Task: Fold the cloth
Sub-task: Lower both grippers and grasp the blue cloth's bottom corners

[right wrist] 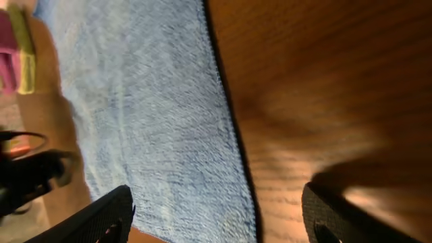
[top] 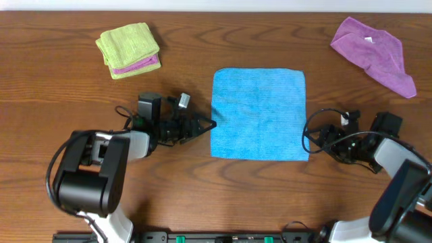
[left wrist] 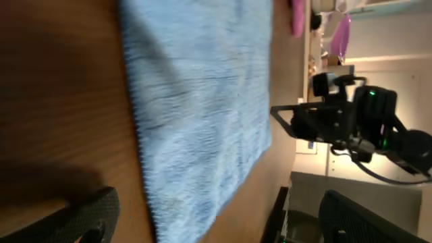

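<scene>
brown wooden table (top: pixel 54 74), looking down on it. the cloth (top: pixel 258 113), sky blue, lies flat in the middle, spread out as a square, not folded. left gripper (top: pixel 208 125) lies low at the cloth's left edge with its tip about touching it, jaws spread wide and gripping nothing. right gripper (top: pixel 309 138) sits at the right edge near the lower right corner, jaws apart too. in its wrist view one finger (right wrist: pixel 101 219) hangs over the blue terry and the other (right wrist: pixel 334 216) over bare wood, with the cloth's edge running between them, not pinched. lime-green folded cloth (top: pixel 128 48) at far left, purple cloth (top: pixel 374 50) crumpled at far right, both well apart from the blue one.
</scene>
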`<state>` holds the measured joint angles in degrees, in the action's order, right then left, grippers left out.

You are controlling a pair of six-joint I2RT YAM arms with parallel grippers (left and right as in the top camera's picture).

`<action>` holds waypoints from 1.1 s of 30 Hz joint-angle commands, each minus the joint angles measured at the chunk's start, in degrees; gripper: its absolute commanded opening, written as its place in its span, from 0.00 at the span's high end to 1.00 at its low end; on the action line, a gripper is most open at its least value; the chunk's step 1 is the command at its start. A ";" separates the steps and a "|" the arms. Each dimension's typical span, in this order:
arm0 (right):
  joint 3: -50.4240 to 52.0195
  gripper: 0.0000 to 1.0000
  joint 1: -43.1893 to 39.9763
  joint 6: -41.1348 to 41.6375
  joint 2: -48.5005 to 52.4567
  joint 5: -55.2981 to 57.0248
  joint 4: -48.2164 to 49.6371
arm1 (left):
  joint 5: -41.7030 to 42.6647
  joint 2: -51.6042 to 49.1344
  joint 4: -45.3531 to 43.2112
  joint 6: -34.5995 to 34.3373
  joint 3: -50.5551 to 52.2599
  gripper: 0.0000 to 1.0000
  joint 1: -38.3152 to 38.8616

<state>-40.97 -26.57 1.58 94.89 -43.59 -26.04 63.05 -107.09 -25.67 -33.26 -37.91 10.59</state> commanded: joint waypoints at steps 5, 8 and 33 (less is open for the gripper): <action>-0.59 0.18 -0.02 -1.64 4.02 -1.70 3.19 | -0.48 -2.54 0.09 -1.73 -1.40 0.05 0.00; -0.59 0.18 0.02 -1.18 5.31 -2.03 5.03 | -0.55 -2.54 0.09 -2.64 -1.42 0.04 0.00; -0.55 0.23 -0.31 -2.69 15.26 11.54 -5.29 | -0.42 -2.54 0.55 -5.53 -1.49 0.05 0.33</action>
<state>-44.99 -26.72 -2.13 105.75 -56.71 -29.89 63.68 -108.38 -25.74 -38.76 -38.72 10.68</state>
